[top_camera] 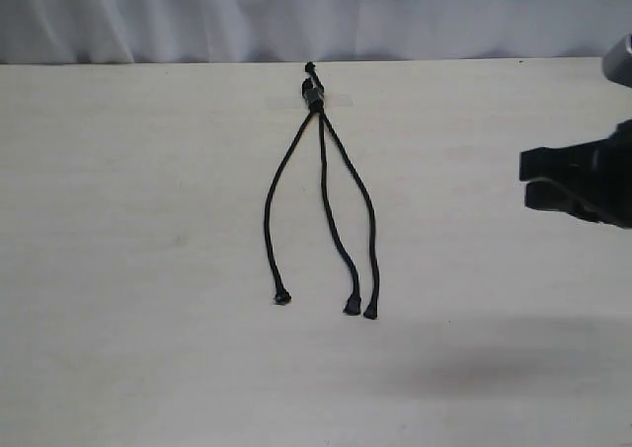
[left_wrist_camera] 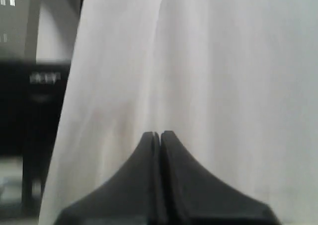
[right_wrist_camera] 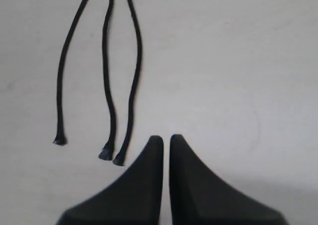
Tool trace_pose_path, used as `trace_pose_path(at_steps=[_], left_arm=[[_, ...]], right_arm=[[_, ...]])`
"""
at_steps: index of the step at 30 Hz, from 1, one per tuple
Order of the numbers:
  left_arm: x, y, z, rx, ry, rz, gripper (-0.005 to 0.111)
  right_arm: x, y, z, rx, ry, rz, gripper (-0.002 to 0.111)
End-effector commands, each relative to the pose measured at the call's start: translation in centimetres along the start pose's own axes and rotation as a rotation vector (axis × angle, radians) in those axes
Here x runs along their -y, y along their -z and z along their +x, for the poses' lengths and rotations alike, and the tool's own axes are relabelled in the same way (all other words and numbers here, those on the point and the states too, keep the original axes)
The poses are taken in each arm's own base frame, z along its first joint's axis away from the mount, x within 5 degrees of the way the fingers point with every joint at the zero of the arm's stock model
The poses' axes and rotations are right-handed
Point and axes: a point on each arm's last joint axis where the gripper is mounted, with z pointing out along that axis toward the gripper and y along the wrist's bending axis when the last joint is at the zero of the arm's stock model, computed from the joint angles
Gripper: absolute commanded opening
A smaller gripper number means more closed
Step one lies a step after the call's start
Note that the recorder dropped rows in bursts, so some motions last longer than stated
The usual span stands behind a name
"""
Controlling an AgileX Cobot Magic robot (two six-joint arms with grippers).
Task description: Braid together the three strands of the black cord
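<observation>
The black cord [top_camera: 314, 94] lies on the pale table, with its knot and dark binding at the far end. From there the three strands fan toward the near edge: the left strand [top_camera: 272, 202], the middle strand [top_camera: 330, 210] and the right strand [top_camera: 363, 198]. They lie flat and uncrossed, each ending in a thickened tip. In the right wrist view the same strands [right_wrist_camera: 105, 61] lie beside my right gripper [right_wrist_camera: 165, 138], which is shut on nothing just off the two closest tips. That right gripper [top_camera: 526, 179] hovers at the right of the table. My left gripper [left_wrist_camera: 160, 134] is shut, empty, and faces white cloth.
A faint strip of clear tape [top_camera: 336, 100] crosses the cord near the knot. A white curtain [top_camera: 197, 13] hangs behind the table's far edge. Dark equipment [left_wrist_camera: 39, 96] shows beside the cloth in the left wrist view.
</observation>
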Motion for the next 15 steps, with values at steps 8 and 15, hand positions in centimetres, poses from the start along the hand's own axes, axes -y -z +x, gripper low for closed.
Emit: trace_pose_path(at_steps=[8,15], left_arm=[[-0.1,-8.6,5.9,-1.157,0.059,-0.083,0.0],[1.2,-13.3,12.8,-1.427,0.2,0.064,0.0]], right_arm=[[-6.3,-8.8,-4.3,-0.267,0.233,-0.107,0.004],[-10.8,-14.7,-4.4,-0.329,0.362,-0.047,0.005]])
